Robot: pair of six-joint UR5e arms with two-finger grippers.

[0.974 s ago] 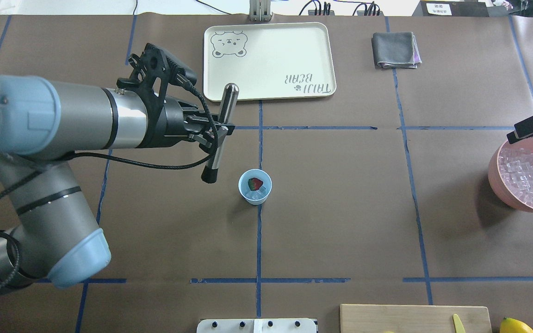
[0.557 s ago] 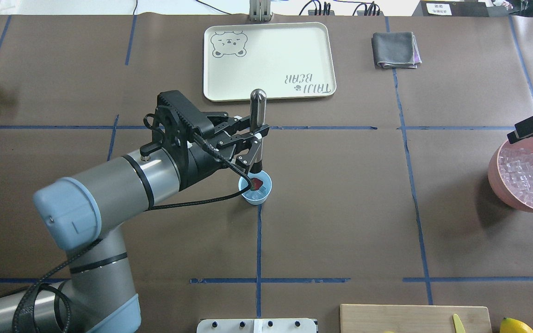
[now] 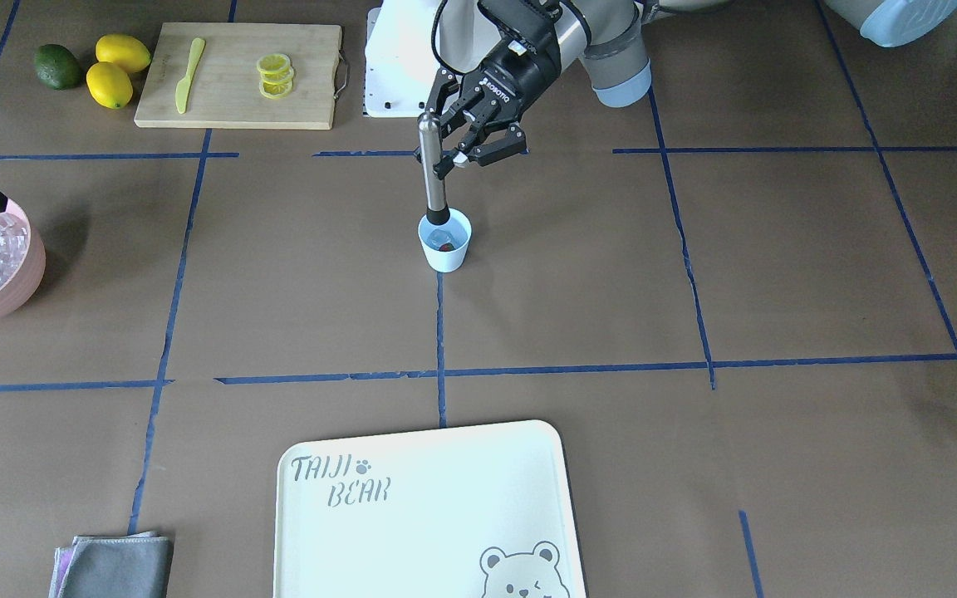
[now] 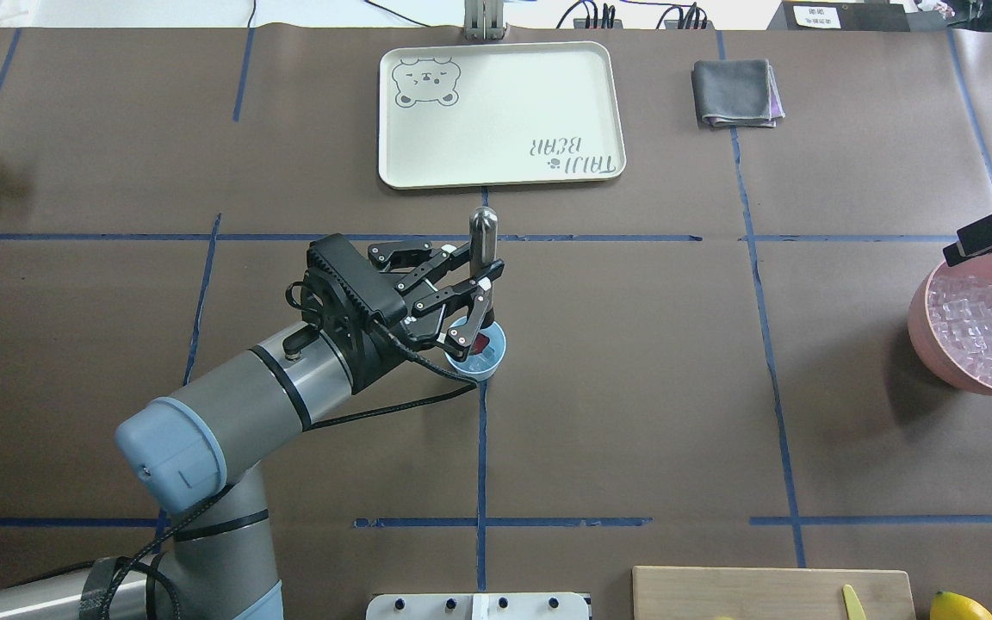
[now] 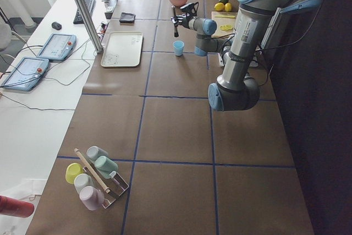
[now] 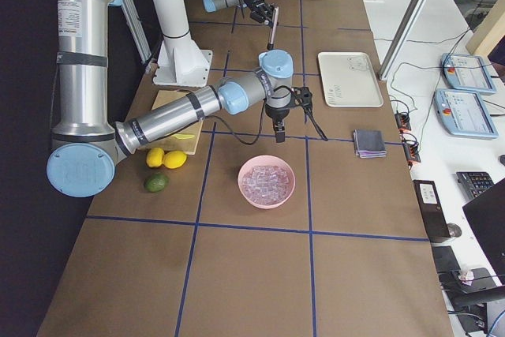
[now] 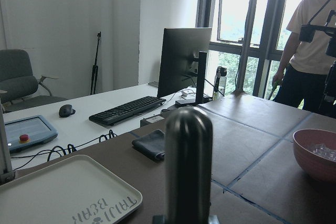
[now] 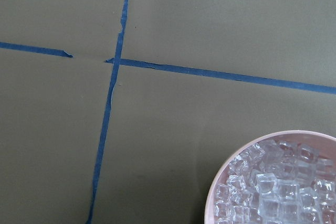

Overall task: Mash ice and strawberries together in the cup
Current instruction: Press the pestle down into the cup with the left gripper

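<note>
Just below the left gripper (image 4: pixel 480 288), the cup (image 3: pixel 445 257) sits with the strawberry (image 4: pixel 483 343) and ice (image 4: pixel 479 365) inside. The gripper is squeezed tight on the masher (image 3: pixel 429 166), which stands straight up with its black tip above the cup's mouth. I think it should push straight down.

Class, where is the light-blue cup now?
Overhead view: the cup stands mid-table on a blue tape line, below the cream tray, under the left gripper and its pestle.

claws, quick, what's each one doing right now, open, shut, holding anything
Left claw: closed on the metal muddler, whose tip is above the cup.
Right claw: cannot tell; it hangs near the pink bowl.
</note>
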